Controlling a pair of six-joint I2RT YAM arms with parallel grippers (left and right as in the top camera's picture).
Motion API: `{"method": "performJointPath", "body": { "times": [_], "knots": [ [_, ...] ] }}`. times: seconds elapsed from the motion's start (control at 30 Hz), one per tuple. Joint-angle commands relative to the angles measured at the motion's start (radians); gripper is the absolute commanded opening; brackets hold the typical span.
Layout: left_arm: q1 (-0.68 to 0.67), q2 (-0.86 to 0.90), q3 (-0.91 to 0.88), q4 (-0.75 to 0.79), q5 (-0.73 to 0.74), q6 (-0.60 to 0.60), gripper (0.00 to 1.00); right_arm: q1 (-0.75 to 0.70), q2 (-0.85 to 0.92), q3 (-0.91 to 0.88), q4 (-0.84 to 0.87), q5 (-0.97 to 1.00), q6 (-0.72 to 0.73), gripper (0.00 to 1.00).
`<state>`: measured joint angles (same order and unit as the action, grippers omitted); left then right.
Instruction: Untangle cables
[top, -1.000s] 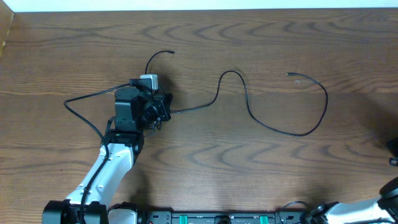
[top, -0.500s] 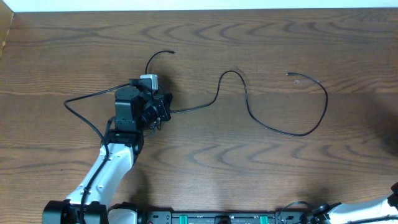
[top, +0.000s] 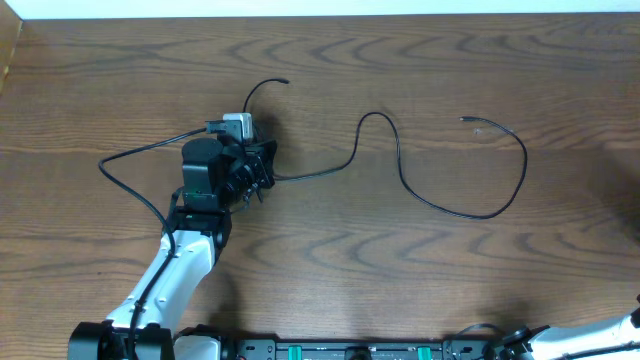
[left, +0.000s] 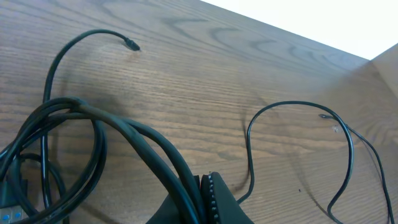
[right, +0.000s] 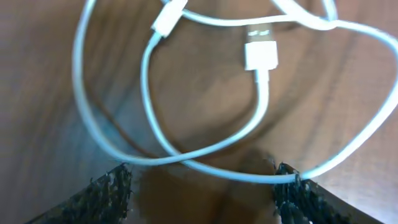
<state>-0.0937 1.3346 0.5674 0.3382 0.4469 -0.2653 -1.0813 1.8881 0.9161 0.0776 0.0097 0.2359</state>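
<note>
Overhead shows the left gripper (top: 254, 172) clamped shut on the black cable (top: 487, 216) at its tangle, with the tail running loose to the gripper's right—unfinished. The right gripper (right: 202, 183), jaws wide and empty, hovers above the white cable (right: 261, 55)—seemingly already freed.

A brown wooden tabletop (top: 420, 260) with broad, wavy grain filled nearly all of the overhead view. Along its far edge ran a plain white strip (top: 320, 8), and at the far left corner stood a paler tan panel (top: 7, 50), cut off by the frame. The left wrist view showed the same grain running up to the tabletop's far edge, with bright white beyond it and a tan panel at the right. In the right wrist view the wood was blurred, dark and reddish-brown.
</note>
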Motion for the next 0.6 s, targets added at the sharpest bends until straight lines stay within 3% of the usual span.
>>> {"method": "performJointPath", "body": {
  "times": [0.0, 0.33, 0.57],
  "knots": [
    [-0.004, 0.009, 0.013, -0.003, 0.014, 0.002, 0.08, -0.003, 0.008, 0.014, -0.048, -0.119, 0.065, 0.70],
    [-0.004, 0.009, 0.013, -0.053, 0.017, 0.002, 0.07, -0.003, -0.069, 0.014, -0.373, -0.132, 0.101, 0.73],
    [-0.004, 0.009, 0.013, -0.028, 0.089, 0.010, 0.08, 0.039, -0.198, 0.013, -0.490, -0.341, 0.100, 0.73]
  ]
}}
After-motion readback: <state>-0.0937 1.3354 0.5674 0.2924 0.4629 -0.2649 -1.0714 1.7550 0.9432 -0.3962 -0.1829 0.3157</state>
